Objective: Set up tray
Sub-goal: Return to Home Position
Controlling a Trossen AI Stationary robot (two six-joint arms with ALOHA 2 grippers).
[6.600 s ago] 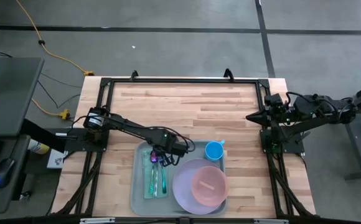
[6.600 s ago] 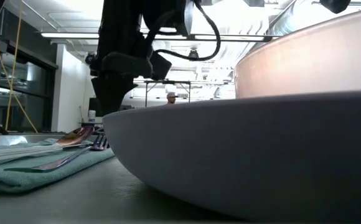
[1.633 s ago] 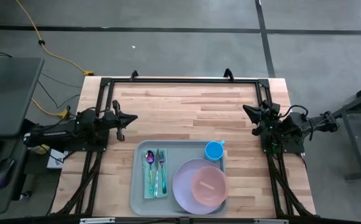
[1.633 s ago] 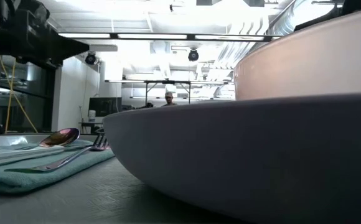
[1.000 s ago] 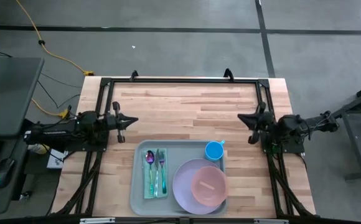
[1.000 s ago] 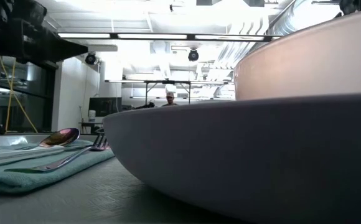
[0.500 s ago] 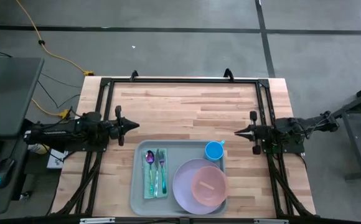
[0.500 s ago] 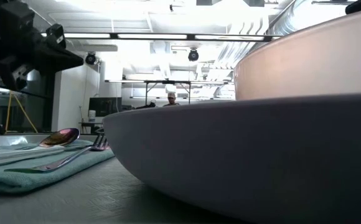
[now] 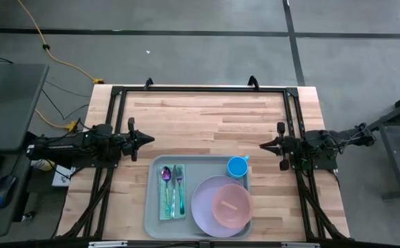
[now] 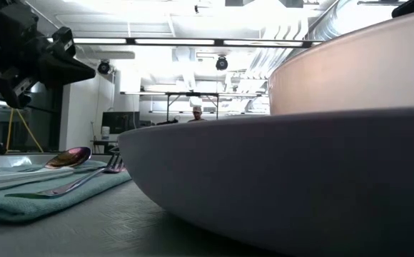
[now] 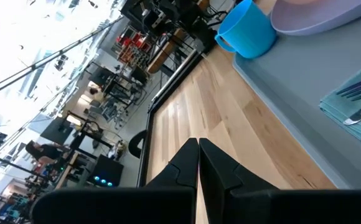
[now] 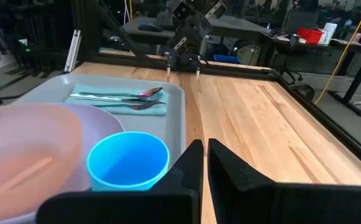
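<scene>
Butcher-block table [image 9: 207, 117] with a dark frame round its edge, grey concrete floor beyond. Left gripper [image 9: 149, 138] is held well above the table's left side, pointing inward; its wrist view shows the two fingers [image 11: 180, 168] pressed together with nothing between them. Right gripper [image 9: 263, 145] mirrors it on the right side, fingers [image 12: 190, 165] closed to a hairline slit, holding nothing. Both are clear of the tray [image 9: 200, 165], which lies at the table edge at the bottom of the high view, midway between the arms. Tray contents, seen from above: a teal napkin [image 9: 163, 207] along its left end carries spoon [image 9: 165, 174], knife [image 9: 172, 200] and fork [image 9: 178, 173] side by side, knife in the middle. A blue cup [image 9: 237, 166] stands in the corner nearest the right gripper. A lavender plate [image 9: 201, 203] fills the right half, with a pink bowl [image 9: 231, 204] on it. The low view sits at tray level, so only there the plate's rim [image 10: 264, 185] fills the frame with the bowl [image 10: 350, 71] above it. The napkin [image 10: 21, 200] shows at the left with the spoon's head [image 10: 68, 157] and fork tines [image 10: 112, 165]; the knife cannot be made out. A person [image 10: 196, 112] shows far back in the room. The right wrist view looks into the cup [image 12: 129, 160]. The left wrist view shows its handle side [image 11: 249, 28].
</scene>
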